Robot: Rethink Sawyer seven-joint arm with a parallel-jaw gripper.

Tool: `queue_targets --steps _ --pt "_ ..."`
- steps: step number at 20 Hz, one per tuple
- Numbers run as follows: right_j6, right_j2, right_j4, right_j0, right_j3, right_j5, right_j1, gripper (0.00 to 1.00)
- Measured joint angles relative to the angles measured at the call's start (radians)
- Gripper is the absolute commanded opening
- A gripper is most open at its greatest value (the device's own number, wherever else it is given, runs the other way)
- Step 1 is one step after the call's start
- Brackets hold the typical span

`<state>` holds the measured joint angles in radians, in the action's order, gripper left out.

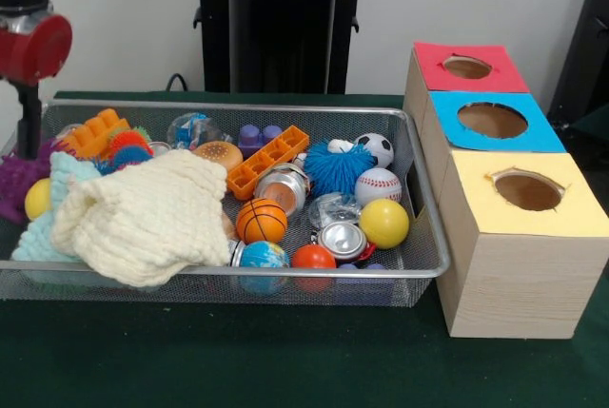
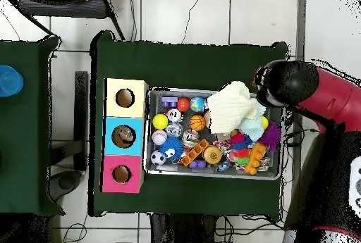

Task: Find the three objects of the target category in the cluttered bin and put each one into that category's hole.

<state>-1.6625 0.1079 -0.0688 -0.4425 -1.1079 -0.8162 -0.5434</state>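
From across the desk [image 1: 285,370], covered in dark green cloth, the wire-mesh bin [image 1: 238,275] sits heaped with toys: a cream knitted cloth [image 1: 143,218] slumps over its left half and probably hides things beneath. One clear plastic bottle [image 1: 195,129] with a bluish label lies near the bin's far rim, and another crinkled clear one [image 1: 333,206] seems wedged between a metal can [image 1: 284,187] and a yellow ball [image 1: 383,223]; the third I can't find. The three-hole box [image 1: 514,189], red, blue and yellow on top, stands just beside the bin, handy for short drops. The arm [image 1: 33,47] hangs at the left edge; its jaws are hidden, so I cannot tell whether they are parted or closed. From above, the arm [image 2: 310,92] bulks over the bin's [image 2: 211,91] corner by the cloth [image 2: 233,106], with pale tiled floor and trailing cables [image 2: 70,233] all around.
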Motion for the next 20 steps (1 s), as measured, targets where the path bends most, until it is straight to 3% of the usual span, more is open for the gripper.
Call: queue_targets --steps 6,9,20 --pt "0.0 -0.014 0.094 0.002 -0.126 0.038 -0.085 1.0" --pt "0.0 -0.016 0.143 0.021 -0.216 0.105 -0.12 1.0" --pt "-0.001 -0.018 0.229 0.107 -0.358 0.266 -0.135 1.0"
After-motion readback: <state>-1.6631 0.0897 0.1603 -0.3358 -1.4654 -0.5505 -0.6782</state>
